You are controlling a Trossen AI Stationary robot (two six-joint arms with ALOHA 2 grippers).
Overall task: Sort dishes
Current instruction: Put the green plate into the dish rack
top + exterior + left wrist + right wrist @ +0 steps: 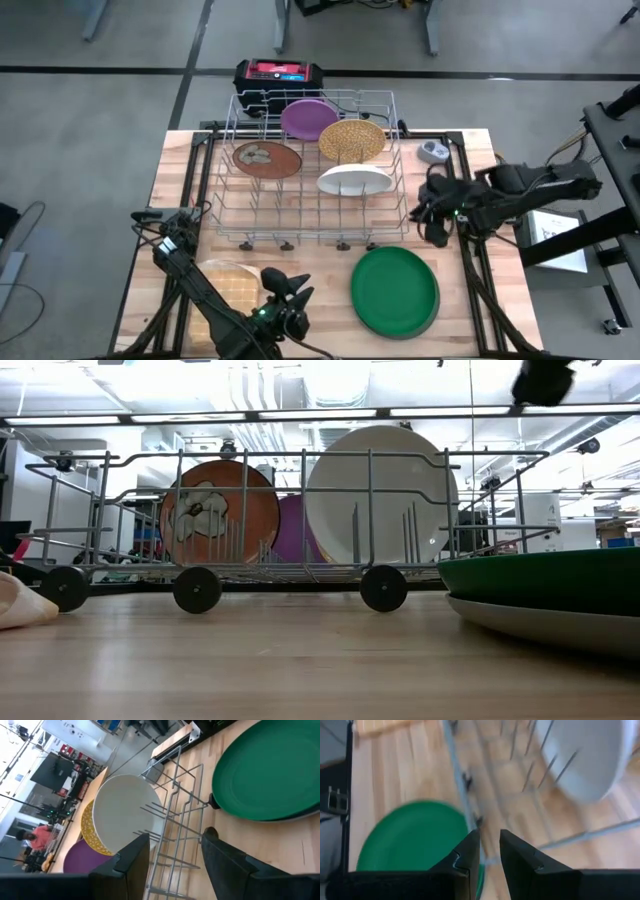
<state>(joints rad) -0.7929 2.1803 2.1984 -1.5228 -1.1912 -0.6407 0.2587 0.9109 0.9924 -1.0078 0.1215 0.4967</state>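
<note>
Four plates sat racked already. The right gripper (432, 222), nearly shut and empty, hovered beside the rack (310, 165). Next it probably needed the green plate (394, 290).

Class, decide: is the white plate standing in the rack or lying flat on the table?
Standing in the rack: the white plate sits upright between the wire tines.

The wire dish rack (305, 170) stands at the table's (470, 300) rear centre. In it stand the purple plate (308, 118) and yellow speckled plate (352, 140) rearmost, the brown blotched plate (267, 158) left, the white plate (354, 180) right. The green plate (394, 290) lies stacked on a grey plate (540, 625) front right, the tan cloth (228, 285) front left, and a small round gadget (433, 152) just right of the rack.
</note>
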